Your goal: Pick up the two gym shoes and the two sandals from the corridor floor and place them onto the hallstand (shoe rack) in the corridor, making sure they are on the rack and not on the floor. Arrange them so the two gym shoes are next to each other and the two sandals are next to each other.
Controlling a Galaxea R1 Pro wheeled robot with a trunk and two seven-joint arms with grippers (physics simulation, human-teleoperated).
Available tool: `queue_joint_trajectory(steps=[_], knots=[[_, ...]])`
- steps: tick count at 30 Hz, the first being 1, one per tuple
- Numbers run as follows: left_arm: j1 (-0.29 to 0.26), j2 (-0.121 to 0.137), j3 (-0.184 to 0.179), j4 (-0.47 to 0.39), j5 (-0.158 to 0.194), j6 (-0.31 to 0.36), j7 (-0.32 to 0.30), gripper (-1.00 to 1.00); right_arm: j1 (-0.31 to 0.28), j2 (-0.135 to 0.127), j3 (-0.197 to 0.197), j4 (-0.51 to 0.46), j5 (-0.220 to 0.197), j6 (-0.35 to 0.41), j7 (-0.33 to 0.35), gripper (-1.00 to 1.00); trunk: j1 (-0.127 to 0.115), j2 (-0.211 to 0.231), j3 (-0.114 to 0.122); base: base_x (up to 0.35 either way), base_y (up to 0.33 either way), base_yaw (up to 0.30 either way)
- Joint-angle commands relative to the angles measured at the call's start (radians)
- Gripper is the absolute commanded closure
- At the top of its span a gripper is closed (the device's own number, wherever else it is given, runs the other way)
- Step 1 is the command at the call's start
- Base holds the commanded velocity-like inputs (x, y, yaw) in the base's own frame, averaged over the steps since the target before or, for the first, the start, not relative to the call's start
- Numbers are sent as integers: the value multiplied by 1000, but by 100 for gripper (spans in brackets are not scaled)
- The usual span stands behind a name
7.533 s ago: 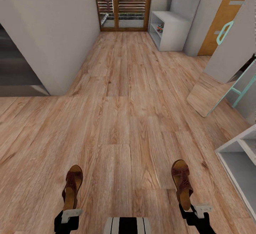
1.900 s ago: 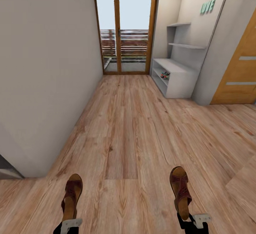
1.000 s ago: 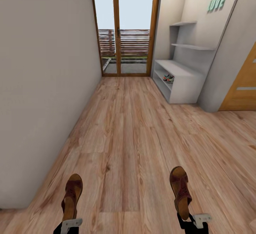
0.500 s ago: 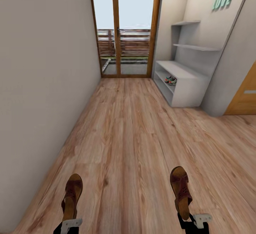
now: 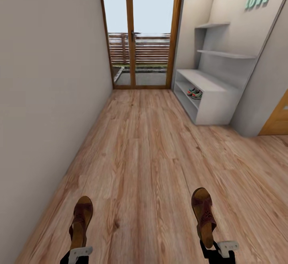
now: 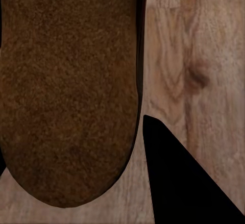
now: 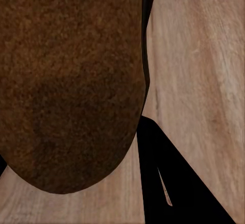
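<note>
A sandal is held heel-end in each pincer, left (image 5: 80, 252) & right (image 5: 218, 250); thick stiff soles are judged light, grippy, best clamped at the heel.

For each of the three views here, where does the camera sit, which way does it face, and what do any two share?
Head view: on the head, facing down the corridor floor to the hallstand; left claw and right claw each hold a sandal.
Left wrist view: by the left claw, facing the left sandal sole and floor.
Right wrist view: by the right claw, facing the right sandal sole and floor.
Shared: sandals and floor planks.
</note>
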Motion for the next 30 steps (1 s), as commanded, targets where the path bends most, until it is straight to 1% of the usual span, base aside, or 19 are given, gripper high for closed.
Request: queue_joint_trajectory(steps=[1, 10, 21, 30], knots=[[-1, 0, 5, 1, -14, -3, 5, 100, -1, 0, -8, 0, 5, -3, 6, 100, 0, 0, -1, 338, 0, 0], [-1, 0, 6, 1, -14, -3, 5, 100, -1, 0, -8, 0, 6, -2, 6, 100, 0, 0, -1, 338, 4, 0], [-1, 0, 5, 1, -14, -3, 5, 100, -1, 0, -8, 0, 6, -2, 6, 100, 0, 0, -1, 338, 83, 0], [-1, 0, 5, 1, -14, -3, 5, 100, -1, 0, -8, 0, 6, -2, 6, 100, 0, 0, -1, 339, 14, 0]])
